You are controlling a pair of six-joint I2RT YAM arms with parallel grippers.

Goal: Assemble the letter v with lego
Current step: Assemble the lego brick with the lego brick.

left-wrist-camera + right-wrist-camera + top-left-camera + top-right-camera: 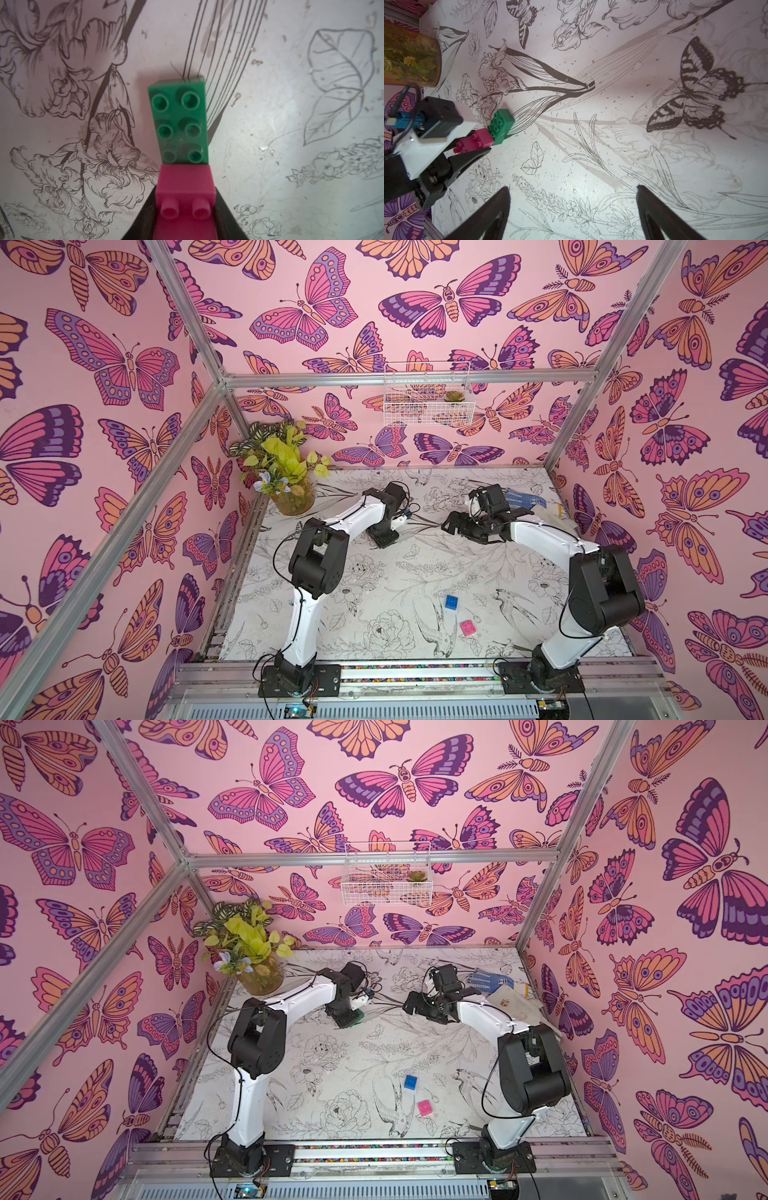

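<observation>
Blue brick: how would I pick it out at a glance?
Look at the flower-printed table, near the right arm's base. Two loose studded squares lie apart there; the blue brick is the farther-back one, its neighbour a pink brick.

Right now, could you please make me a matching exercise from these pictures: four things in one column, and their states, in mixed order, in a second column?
Things
1. long green studded plastic brick
2. small blue square studded plastic brick
3. pink studded plastic brick in the left wrist view
4. right end effector

States
A. open, holding nothing
B. loose on the flower-printed table, near but apart from another pink square plastic brick
C. clamped in the shut left end effector
D. lying on the table, studs up, one end against the clamped brick

Pairs: 1-D, 2-B, 3-C, 4-A
</observation>
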